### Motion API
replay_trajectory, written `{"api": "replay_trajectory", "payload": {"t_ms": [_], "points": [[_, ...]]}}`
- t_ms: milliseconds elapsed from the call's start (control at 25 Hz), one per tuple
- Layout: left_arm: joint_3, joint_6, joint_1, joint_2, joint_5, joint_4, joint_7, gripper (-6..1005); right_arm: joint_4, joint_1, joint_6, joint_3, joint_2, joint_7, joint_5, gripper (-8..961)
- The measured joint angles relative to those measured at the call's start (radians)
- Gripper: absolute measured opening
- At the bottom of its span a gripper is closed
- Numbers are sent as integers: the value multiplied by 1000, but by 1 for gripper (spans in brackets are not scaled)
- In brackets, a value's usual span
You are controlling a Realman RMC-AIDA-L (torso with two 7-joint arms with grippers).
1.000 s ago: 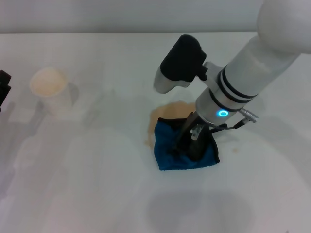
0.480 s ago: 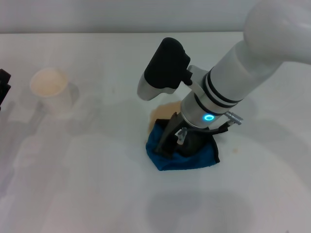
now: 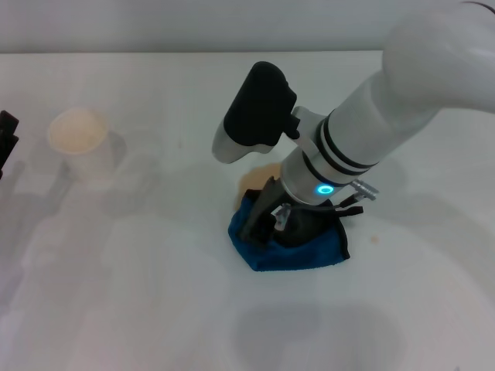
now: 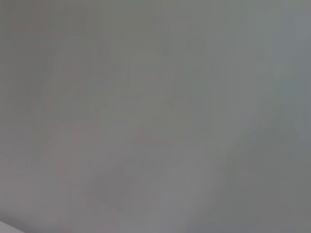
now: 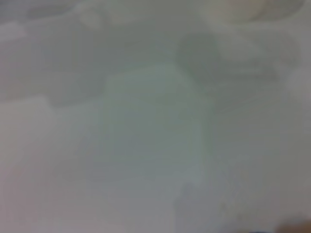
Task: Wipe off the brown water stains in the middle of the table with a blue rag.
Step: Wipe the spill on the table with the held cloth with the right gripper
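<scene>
The blue rag [image 3: 300,252] lies bunched on the white table [image 3: 139,301] in the middle of the head view. My right gripper [image 3: 283,227] points down into it, shut on the blue rag and pressing it onto the table. Only a small tan edge of the brown water stains [image 3: 254,180] shows just behind the rag; the remainder is hidden under the rag and the arm. A tiny brown droplet [image 3: 377,239] lies right of the rag. My left gripper [image 3: 6,141] shows only as a black part at the left edge.
A white paper cup [image 3: 78,137] with a beige inside stands at the back left. The right arm's black wrist housing [image 3: 254,108] hangs over the table behind the rag. The left wrist view shows only blurred pale surface; the right one also shows a bit of the brown stain and the cup's base.
My right gripper has pushed the blue rag to the left over the stain. Less of the brown blotch shows than a second ago. The left arm has not moved.
</scene>
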Motion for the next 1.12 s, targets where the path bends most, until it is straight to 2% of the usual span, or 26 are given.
{"api": "replay_trajectory", "payload": {"t_ms": [440, 760, 1120], "points": [[0, 2, -2, 0, 3, 0, -2, 895, -14, 17, 115, -87, 0, 1, 49, 42], [0, 5, -1, -1, 4, 0, -4, 894, 16, 8, 194, -99, 0, 1, 46, 42], [0, 7, -2, -2, 4, 0, -6, 894, 57, 5, 311, -160, 0, 1, 39, 42]]}}
